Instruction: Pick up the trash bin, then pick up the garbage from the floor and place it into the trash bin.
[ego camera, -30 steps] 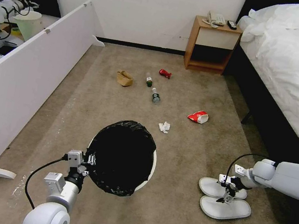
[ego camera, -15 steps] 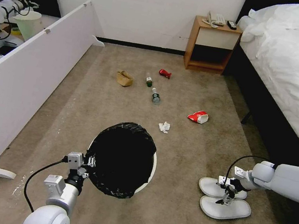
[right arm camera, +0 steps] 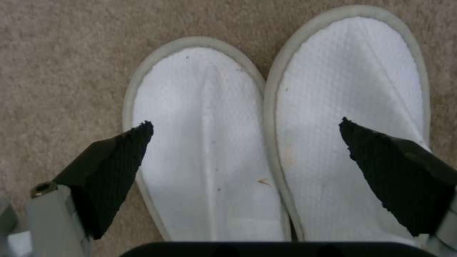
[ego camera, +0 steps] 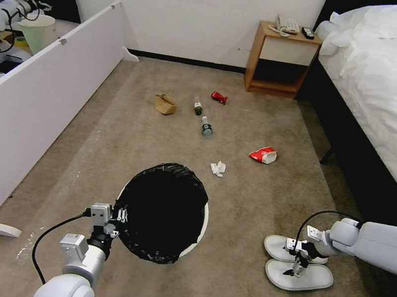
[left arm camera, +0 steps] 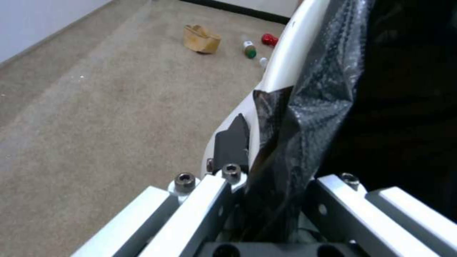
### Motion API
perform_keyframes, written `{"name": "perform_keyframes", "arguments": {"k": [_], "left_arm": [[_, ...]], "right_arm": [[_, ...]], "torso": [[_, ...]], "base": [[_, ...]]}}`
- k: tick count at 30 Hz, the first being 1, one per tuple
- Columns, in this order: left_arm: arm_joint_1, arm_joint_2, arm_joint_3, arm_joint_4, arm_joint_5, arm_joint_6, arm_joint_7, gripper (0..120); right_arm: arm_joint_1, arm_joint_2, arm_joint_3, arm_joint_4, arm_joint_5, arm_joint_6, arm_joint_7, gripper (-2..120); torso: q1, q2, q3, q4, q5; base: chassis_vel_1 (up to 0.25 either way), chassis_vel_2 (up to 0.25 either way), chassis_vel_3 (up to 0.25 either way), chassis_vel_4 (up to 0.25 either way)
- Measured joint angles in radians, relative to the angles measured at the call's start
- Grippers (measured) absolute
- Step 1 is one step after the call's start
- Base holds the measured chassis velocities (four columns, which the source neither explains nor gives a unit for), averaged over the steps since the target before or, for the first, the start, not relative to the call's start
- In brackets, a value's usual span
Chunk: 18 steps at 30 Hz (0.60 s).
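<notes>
The trash bin (ego camera: 204, 218), white with a black bag over its rim, is low in the middle of the head view. My left gripper (ego camera: 115, 219) is shut on its near-left rim, and the left wrist view shows one finger pad (left arm camera: 231, 142) pressed against the white wall (left arm camera: 285, 53) beside the bag (left arm camera: 309, 107). Two white slippers (ego camera: 277, 246) (ego camera: 311, 279) lie side by side at the right. My right gripper (ego camera: 298, 265) hangs open just above them, its fingers (right arm camera: 114, 167) spread over both slippers (right arm camera: 205, 142) (right arm camera: 352, 89). Farther off lie a tissue (ego camera: 218, 168), a red-white packet (ego camera: 263, 154), two bottles (ego camera: 207, 128) (ego camera: 198, 108), a red wrapper (ego camera: 219, 97) and a tan paper bag (ego camera: 165, 104).
A long white panel (ego camera: 39, 108) stands along the left side, with a pale green bin (ego camera: 37, 32) behind it. A wooden nightstand (ego camera: 280, 61) stands at the back wall and a bed (ego camera: 392, 99) runs down the right. Open carpet lies between them.
My right gripper has come down closer to the slippers. The bin and my left gripper have shifted slightly toward me.
</notes>
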Motion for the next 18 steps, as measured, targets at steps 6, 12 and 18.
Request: {"name": "perform_keyframes", "arguments": {"k": [6,12,18], "left_arm": [[-0.002,0.001,-0.005,0.000,-0.002,0.000,0.000,2],[-0.002,0.005,-0.006,0.000,-0.005,0.000,0.000,2],[-0.003,0.013,-0.008,0.000,-0.014,-0.001,-0.001,2]], "right_arm": [[0.000,0.001,-0.007,-0.001,-0.011,0.002,-0.001,100],[0.000,0.004,-0.014,-0.007,-0.024,0.003,-0.001,100],[0.000,0.013,-0.018,-0.008,-0.033,0.004,-0.002,100]], "torso": [[0.000,0.000,0.000,-0.0001,0.0000],[0.000,0.000,0.000,-0.0001,0.0000],[0.000,0.000,0.000,0.0000,0.0000]], "base": [[0.000,0.000,0.000,0.000],[0.000,0.000,0.000,0.000],[0.000,0.000,0.000,0.000]]}}
